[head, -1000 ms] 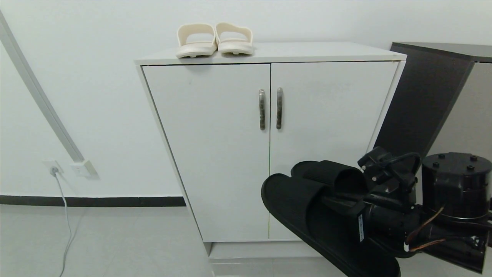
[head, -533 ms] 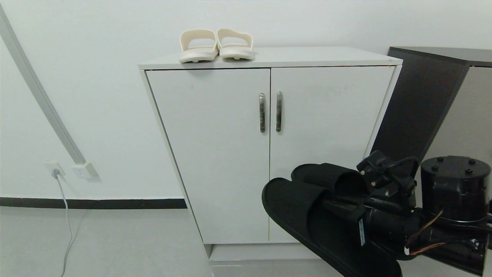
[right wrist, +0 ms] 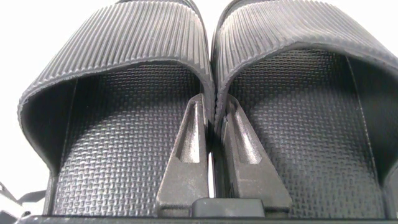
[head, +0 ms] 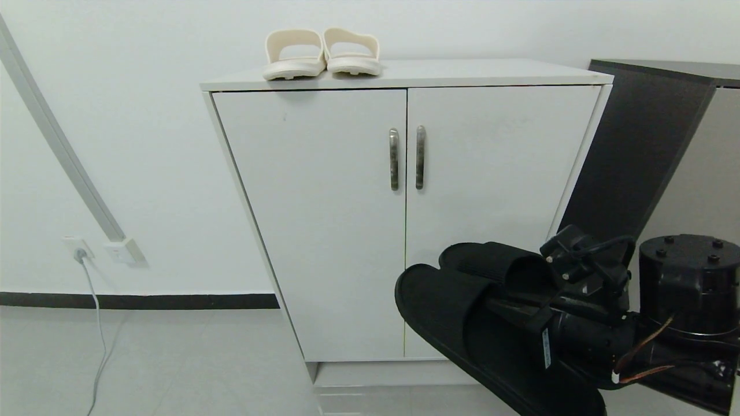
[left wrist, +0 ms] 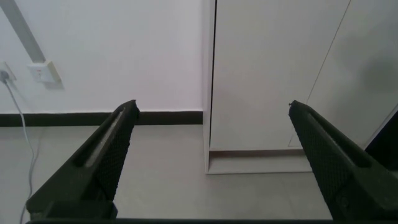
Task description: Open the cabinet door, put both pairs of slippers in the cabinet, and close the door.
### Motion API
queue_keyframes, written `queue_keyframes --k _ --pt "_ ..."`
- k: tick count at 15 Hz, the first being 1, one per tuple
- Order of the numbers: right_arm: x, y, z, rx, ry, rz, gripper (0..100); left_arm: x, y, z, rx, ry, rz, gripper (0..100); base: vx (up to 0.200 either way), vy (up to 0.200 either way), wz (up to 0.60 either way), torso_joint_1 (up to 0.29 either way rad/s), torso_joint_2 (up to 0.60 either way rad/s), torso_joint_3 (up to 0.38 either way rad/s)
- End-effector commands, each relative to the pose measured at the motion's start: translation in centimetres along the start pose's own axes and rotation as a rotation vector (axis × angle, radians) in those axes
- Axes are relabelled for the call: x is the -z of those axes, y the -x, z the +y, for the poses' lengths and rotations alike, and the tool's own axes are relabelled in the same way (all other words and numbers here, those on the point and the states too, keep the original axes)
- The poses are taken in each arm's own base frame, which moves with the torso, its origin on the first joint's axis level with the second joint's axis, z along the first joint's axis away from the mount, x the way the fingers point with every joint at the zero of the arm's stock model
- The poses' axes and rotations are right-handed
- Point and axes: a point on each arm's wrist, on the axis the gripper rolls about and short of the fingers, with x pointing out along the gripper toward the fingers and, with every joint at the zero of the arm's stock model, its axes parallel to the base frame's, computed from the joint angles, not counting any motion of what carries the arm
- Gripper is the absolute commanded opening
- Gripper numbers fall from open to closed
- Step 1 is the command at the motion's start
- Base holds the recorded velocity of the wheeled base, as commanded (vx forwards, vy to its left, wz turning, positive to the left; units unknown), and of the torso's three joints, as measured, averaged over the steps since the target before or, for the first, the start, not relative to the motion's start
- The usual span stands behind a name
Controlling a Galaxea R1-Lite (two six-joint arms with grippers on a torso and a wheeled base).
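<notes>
The white cabinet [head: 324, 231] stands against the wall with both doors shut; two metal handles [head: 394, 159] meet at its middle. A cream pair of slippers [head: 321, 54] rests on its top at the left. My right gripper [head: 529, 309] is low in front of the right door, shut on a black pair of slippers [head: 462, 300]. In the right wrist view its fingers [right wrist: 189, 149] pinch the two inner edges of the black slippers [right wrist: 124, 112] together. My left gripper [left wrist: 211, 137] is open, near the floor, facing the cabinet's lower left corner [left wrist: 208, 149].
A dark cabinet [head: 642, 144] stands right of the white one. A wall socket [head: 78, 249] with a cable and a slanted conduit [head: 58, 144] are on the left wall. Open grey floor [head: 162, 364] lies left of the cabinet.
The head view has shifted up and down, so the cabinet sits slightly differently in the picture. The right gripper still holds the black slippers in the same place.
</notes>
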Motion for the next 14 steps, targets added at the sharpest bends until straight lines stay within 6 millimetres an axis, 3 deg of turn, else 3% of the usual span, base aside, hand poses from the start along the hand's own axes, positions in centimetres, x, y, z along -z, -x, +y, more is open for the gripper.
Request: queue_keyframes --k 1,3,5,6,10,14 --pt "-0.4 0.6 0.0 0.002 -0.004 -0.032 0 -0.2 -0.3 0.0 0.0 -0.019 0.039 100 0.0 0.0 0.0 0.0 0.0 0.0" --pt "-0.4 1.3 0.0 -0.002 -0.002 -0.042 0 -1.0 -0.3 0.0 0.005 -0.022 0.032 100 0.0 0.0 0.0 0.0 0.0 0.0" --pt "-0.4 1.3 0.0 -0.002 -0.002 -0.042 0 -7.8 0.7 0.1 0.068 0.148 -0.113 100 0.0 0.0 0.0 0.0 0.0 0.0" --pt "-0.4 1.2 0.0 -0.002 -0.001 -0.041 0 -9.6 0.3 0.0 0.154 0.175 -0.103 100 0.0 0.0 0.0 0.0 0.0 0.0" --pt "-0.4 1.3 0.0 -0.002 -0.001 -0.041 0 -9.2 -3.0 -0.8 0.391 0.181 0.125 100 0.0 0.0 0.0 0.0 0.0 0.0" --pt "-0.3 1.3 0.0 -0.005 0.0 -0.039 0 -11.1 -6.9 -1.3 0.427 0.179 0.149 100 0.0 0.0 0.0 0.0 0.0 0.0"
